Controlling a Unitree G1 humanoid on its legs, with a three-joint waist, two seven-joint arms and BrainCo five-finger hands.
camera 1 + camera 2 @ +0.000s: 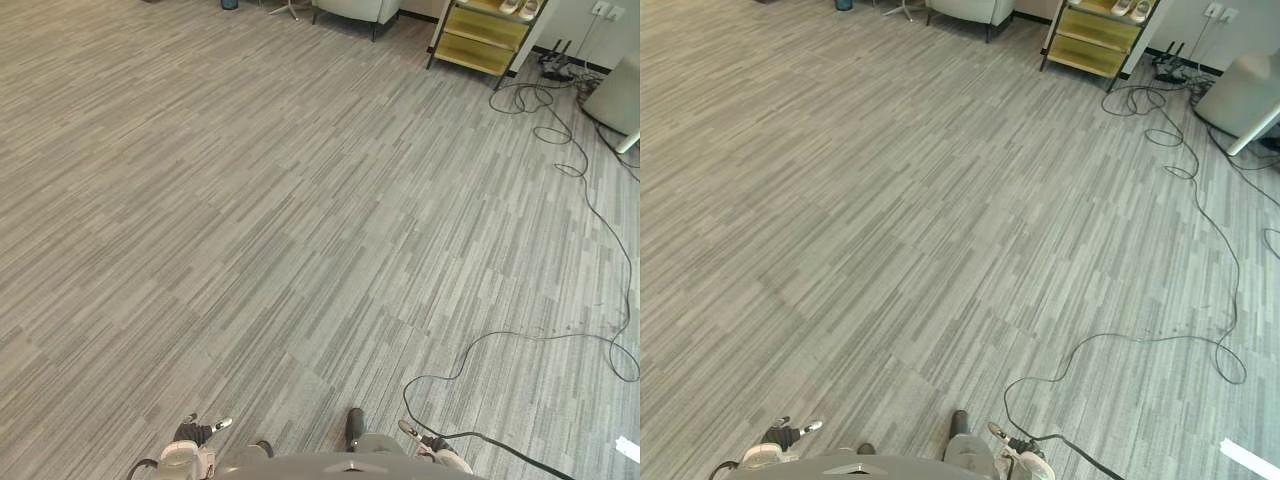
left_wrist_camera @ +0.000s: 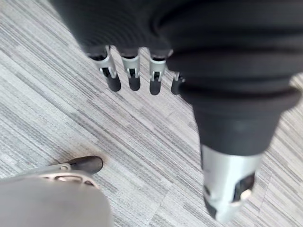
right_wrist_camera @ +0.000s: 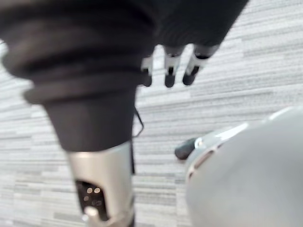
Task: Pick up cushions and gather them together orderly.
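My left hand [image 1: 192,436] hangs low at the bottom edge of the left eye view, over grey striped carpet [image 1: 300,220]. In the left wrist view its fingers [image 2: 131,66] are relaxed and apart from the thumb [image 2: 229,189], with only carpet beyond them. My right hand [image 1: 432,445] hangs at the bottom, right of centre. Its fingers [image 3: 170,64] are likewise relaxed in the right wrist view and hold nothing.
A yellow shelf rack [image 1: 485,30] with shoes on top stands at the back right. A pale armchair [image 1: 355,8] is to its left. A power strip [image 1: 555,68] lies by the wall, and a white rounded seat [image 1: 620,95] stands at the far right.
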